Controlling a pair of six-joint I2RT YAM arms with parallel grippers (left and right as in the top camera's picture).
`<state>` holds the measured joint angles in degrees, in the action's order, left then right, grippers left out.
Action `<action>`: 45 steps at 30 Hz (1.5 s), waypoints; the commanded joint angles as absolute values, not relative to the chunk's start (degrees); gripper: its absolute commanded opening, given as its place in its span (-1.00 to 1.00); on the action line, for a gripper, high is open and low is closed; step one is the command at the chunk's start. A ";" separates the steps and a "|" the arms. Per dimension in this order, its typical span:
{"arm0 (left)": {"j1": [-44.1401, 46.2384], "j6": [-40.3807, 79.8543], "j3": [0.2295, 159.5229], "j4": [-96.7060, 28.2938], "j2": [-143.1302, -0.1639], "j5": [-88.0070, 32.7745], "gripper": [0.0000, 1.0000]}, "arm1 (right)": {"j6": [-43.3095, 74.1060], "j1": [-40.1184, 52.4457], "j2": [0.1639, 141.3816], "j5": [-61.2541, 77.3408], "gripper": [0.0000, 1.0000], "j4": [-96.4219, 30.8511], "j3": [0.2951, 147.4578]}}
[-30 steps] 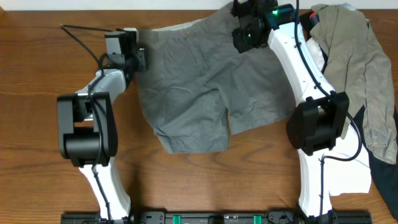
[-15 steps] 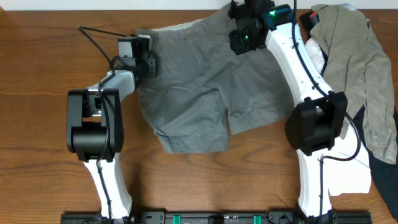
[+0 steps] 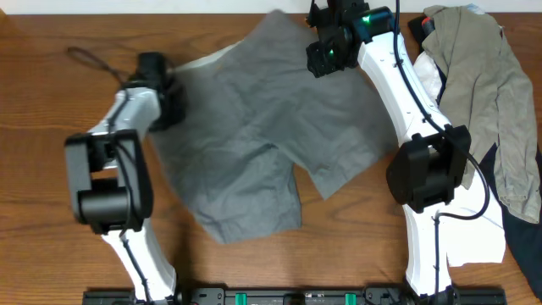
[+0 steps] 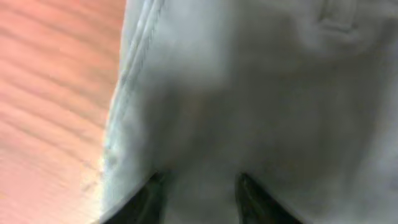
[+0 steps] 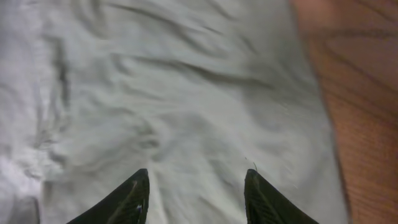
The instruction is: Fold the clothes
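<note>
Wood-grain tabletop [image 3: 51,237] carries grey shorts [image 3: 254,144] (other garments [image 3: 487,93] heaped beside right arm [image 3: 394,80]).

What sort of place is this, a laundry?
Probably a robotics test bench, not a laundry: a left arm and right arm stand at a wooden table, grey shorts spread between them, other clothes heaped aside.

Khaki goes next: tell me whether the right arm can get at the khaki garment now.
Probably yes. The khaki garment lies uncovered on top, beside the right arm, whose jaws stand open over the grey shorts.
</note>
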<state>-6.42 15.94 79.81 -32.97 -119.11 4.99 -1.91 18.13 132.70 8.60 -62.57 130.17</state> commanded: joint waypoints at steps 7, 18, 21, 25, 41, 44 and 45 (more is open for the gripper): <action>-16.05 18.33 76.62 -54.04 -122.32 -12.10 0.85 | 5.85 18.44 132.35 7.90 -0.03 -64.90 127.04; -17.28 15.07 79.26 -59.18 -103.57 -14.46 0.99 | 6.83 18.28 132.35 7.97 -0.31 -70.61 118.56; -17.28 15.05 79.75 -57.76 -94.85 -13.82 0.96 | 6.83 18.31 132.35 7.97 -0.35 -73.08 118.32; -17.28 15.03 79.75 -54.70 -85.49 -12.16 0.96 | 7.35 18.26 132.35 7.77 -0.46 -73.54 116.31; -13.52 1.45 79.68 -50.37 -80.68 -11.53 0.96 | 13.28 13.85 132.35 6.79 -0.21 -60.12 99.44; -11.14 -2.39 79.64 -49.67 -82.00 -11.51 0.96 | 13.34 12.19 132.38 5.30 -0.10 -54.37 96.27; -10.41 -3.20 79.61 -49.45 -82.48 -11.51 0.96 | 13.52 11.42 132.53 4.64 -0.09 -51.79 95.11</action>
